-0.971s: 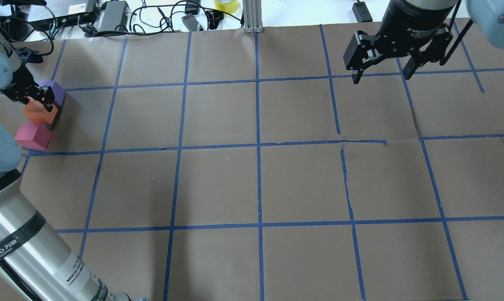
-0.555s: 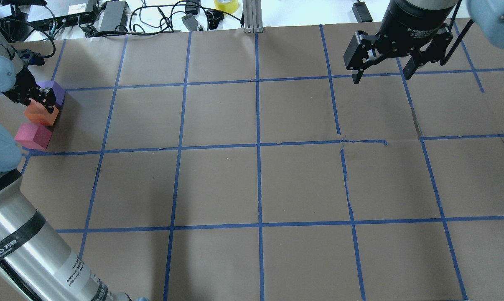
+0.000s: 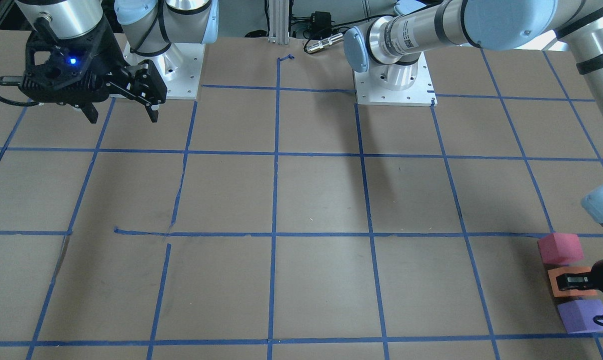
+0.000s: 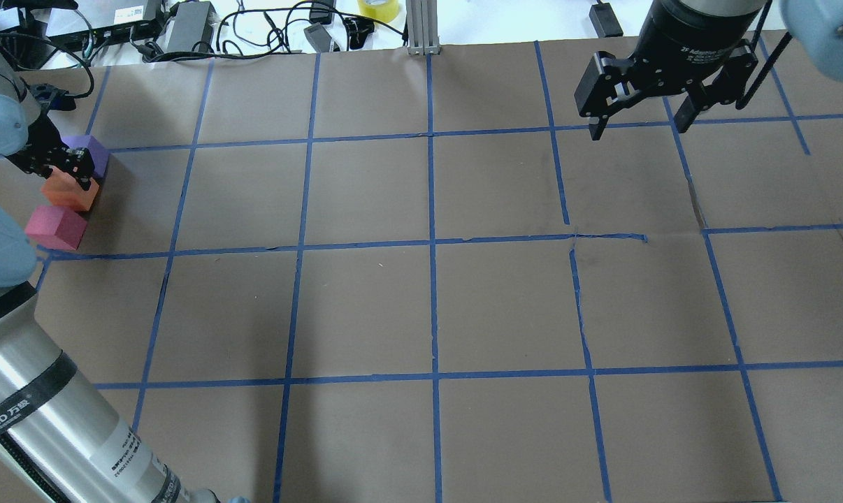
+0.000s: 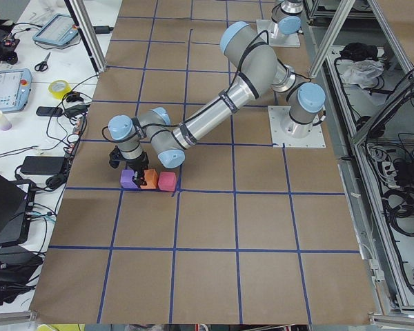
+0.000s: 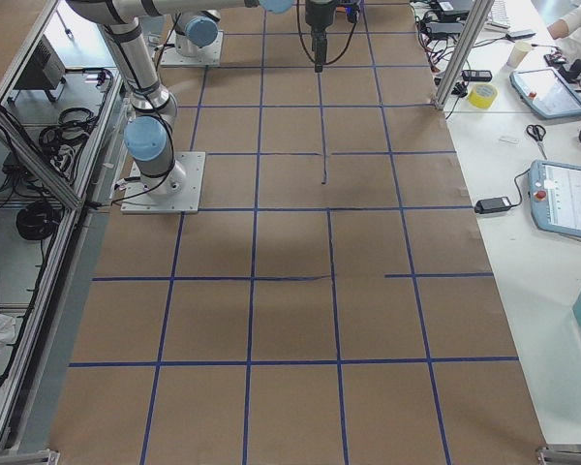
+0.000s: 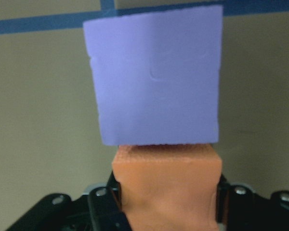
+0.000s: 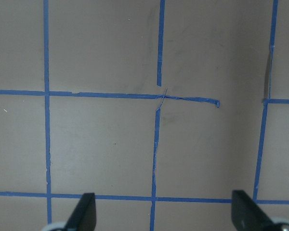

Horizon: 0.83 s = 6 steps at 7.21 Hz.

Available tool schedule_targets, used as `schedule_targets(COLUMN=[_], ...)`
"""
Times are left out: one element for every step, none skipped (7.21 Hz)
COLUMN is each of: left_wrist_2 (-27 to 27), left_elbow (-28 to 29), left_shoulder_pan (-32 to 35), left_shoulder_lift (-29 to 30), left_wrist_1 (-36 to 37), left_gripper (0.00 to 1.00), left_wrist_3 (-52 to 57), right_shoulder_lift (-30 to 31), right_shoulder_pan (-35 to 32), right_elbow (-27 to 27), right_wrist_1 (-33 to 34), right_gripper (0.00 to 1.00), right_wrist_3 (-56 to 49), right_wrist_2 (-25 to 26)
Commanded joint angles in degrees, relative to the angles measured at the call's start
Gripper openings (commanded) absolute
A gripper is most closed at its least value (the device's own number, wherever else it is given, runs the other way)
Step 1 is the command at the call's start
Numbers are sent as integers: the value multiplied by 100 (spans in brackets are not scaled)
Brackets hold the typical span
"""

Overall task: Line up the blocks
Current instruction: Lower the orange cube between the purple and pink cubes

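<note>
Three blocks stand in a row at the table's left edge: purple, orange and pinkish-red. My left gripper is shut on the orange block, low over the table between the other two. In the left wrist view the orange block sits between the fingers and touches the purple block. In the front view the row reads pinkish-red, orange, purple. My right gripper is open and empty, high over the far right.
The table is brown paper with a blue tape grid. Cables and power bricks and a yellow tape roll lie beyond the far edge. A metal post stands at the far middle.
My left gripper has hardly moved with the orange block, which still sits next to the purple block. The right arm has not moved.
</note>
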State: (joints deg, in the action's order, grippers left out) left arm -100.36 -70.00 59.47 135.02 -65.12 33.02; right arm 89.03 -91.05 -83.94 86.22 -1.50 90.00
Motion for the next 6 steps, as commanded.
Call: schedule_targets(left_wrist_2=[7, 16, 16, 16, 25, 16], left_elbow=[-5, -5, -14, -5, 12, -83], left_shoulder_pan=[-6, -6, -6, -23, -15, 72], left_shoulder_lift=[-20, -64, -134, -308, -597, -861], left_wrist_1=[-18, -71, -89, -332, -735, -931], left_gripper=[95, 98, 100, 100, 100, 100], left_wrist_3=[12, 3, -6, 29, 29, 12], right_shoulder_lift=[0, 0, 0, -9, 0, 0], right_shoulder_pan=[9, 9, 9, 9, 9, 9], right_elbow=[0, 0, 0, 0, 0, 0], right_wrist_1=[0, 0, 0, 0, 0, 0], right_gripper=[100, 100, 100, 100, 100, 100], right_wrist_3=[0, 0, 0, 0, 0, 0], right_wrist_2=[0, 0, 0, 0, 0, 9])
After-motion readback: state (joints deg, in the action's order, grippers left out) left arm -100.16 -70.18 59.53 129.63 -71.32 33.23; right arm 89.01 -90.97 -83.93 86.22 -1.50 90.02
